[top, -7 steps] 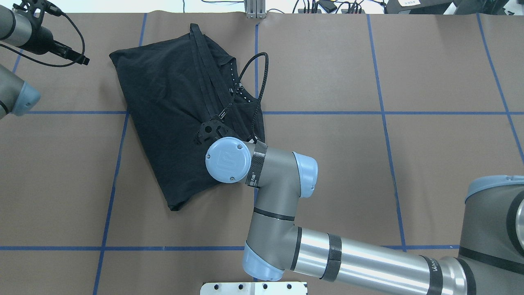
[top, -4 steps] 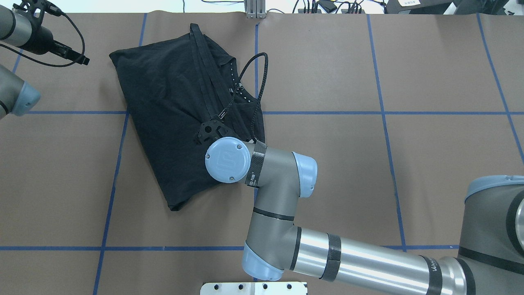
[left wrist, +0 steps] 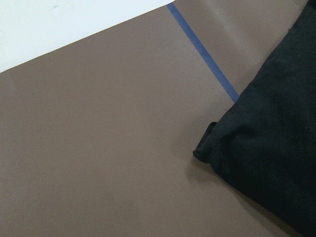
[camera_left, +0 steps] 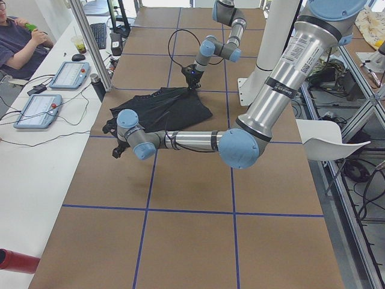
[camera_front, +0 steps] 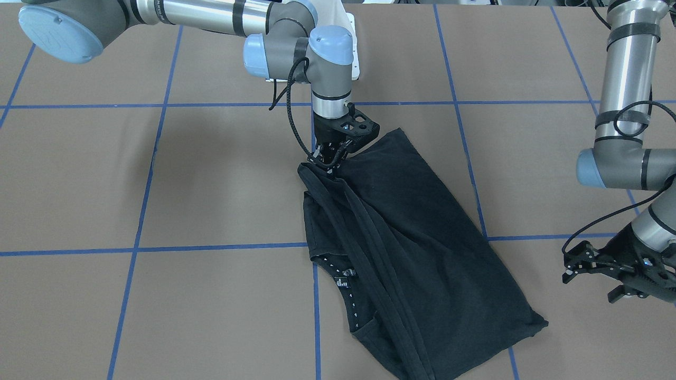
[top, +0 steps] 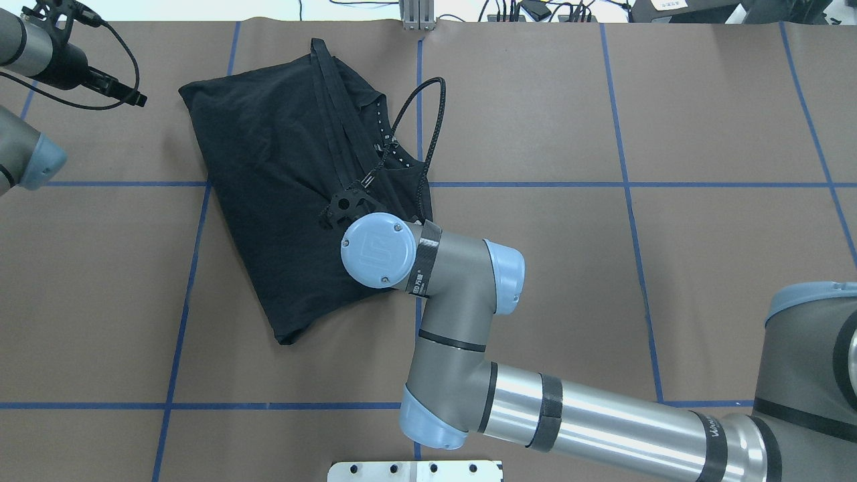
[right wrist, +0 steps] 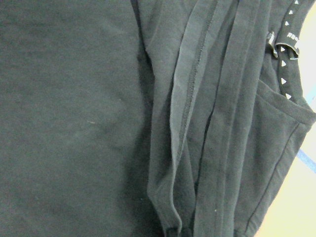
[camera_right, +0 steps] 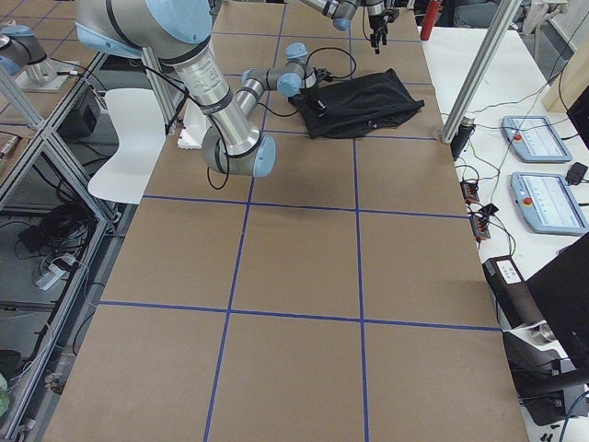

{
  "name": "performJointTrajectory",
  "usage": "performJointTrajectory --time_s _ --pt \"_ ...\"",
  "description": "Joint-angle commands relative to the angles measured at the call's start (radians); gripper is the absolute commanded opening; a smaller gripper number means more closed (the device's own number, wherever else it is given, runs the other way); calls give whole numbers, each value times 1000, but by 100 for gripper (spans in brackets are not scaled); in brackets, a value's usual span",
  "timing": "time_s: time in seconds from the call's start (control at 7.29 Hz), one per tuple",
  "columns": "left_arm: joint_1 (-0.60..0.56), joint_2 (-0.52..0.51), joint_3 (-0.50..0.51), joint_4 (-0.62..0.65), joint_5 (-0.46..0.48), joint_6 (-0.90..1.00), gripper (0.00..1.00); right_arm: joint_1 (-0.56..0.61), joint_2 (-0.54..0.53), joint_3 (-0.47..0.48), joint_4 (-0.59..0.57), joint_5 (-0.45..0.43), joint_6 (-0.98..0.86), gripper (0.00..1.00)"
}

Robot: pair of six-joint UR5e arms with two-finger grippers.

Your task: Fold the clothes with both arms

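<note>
One black T-shirt [camera_front: 433, 237] is lying folded lengthwise on the brown table [camera_front: 211, 184]. Front view: its long axis is running diagonally, robot-side end at upper left, far end at lower right. My right gripper [camera_front: 328, 157] is pinching the bunched hem bands [camera_front: 364, 232] at the robot-side end, jaws closed on cloth. My left gripper [camera_front: 567, 269] is hovering near the far corner, not touching, fingers looking parted, gripping nothing.

Overhead: shirt is sitting left of centre, white-dotted neck tape [top: 395, 144] facing the table's middle, my wrist [top: 378, 250] covering the pinch.

Side views: small dark slab.

Left wrist: one black corner is showing.

Right wrist: bands are converging, dotted tape at upper right.
</note>
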Motion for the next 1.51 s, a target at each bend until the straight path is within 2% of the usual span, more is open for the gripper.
performJointTrajectory --time_s 0.0,0.41,0.55,0.96,1.23,1.37 --pt "0 0 0 0 0 -2 100 17 -43 18 0 10 2 0" --pt "0 0 0 0 0 -2 100 25 -249 228 -2 39 19 0" --pt "0 0 -2 0 0 -2 100 22 -297 271 -2 42 75 8" --pt "3 0 -2 0 0 -15 100 14 -293 276 0 69 145 99" --pt "3 0 -2 0 0 -15 100 69 -282 266 -2 102 145 100" --pt "3 0 -2 0 0 -15 100 98 -213 205 -3 132 145 100"
